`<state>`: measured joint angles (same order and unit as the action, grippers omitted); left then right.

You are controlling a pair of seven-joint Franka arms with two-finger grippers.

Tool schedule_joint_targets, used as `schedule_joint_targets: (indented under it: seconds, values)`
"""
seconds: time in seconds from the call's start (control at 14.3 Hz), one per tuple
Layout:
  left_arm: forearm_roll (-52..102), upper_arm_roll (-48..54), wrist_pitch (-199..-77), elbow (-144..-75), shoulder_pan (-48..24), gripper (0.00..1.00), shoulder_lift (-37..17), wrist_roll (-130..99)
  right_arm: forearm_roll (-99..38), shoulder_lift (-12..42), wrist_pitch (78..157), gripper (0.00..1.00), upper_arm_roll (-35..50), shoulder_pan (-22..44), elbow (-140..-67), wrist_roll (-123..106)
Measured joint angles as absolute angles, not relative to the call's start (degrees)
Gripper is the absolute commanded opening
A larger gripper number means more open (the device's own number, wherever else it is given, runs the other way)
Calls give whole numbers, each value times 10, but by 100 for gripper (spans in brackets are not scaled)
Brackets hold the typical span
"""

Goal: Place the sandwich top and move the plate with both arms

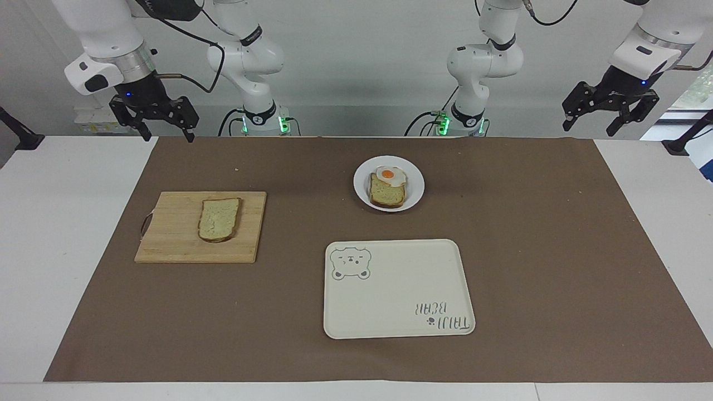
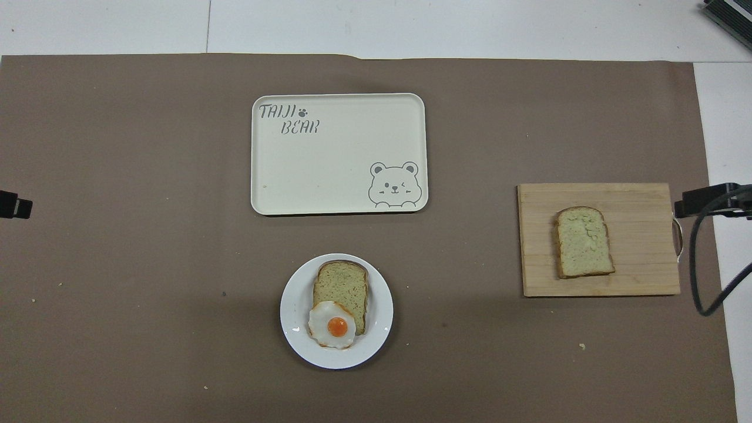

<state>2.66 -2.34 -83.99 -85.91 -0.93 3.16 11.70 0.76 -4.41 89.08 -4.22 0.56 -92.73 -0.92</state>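
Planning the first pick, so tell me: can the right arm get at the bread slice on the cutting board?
Probably yes. The sandwich top lies bare on the cutting board toward the right arm's end, and the right gripper hangs raised there, jaws open.

Plain pale wall (image 1: 362,67), perhaps a window (image 1: 696,83)

The sandwich top (image 2: 583,241) lies on a wooden board (image 2: 634,276).
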Motion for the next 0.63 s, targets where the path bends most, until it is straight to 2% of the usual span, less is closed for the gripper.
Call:
schedule_joint_targets:
  seconds: [0.63]
  values:
    - [27,-22,-840,-859,-10,100,32,117,8,-36,889,100,-42,6,-919,-9]
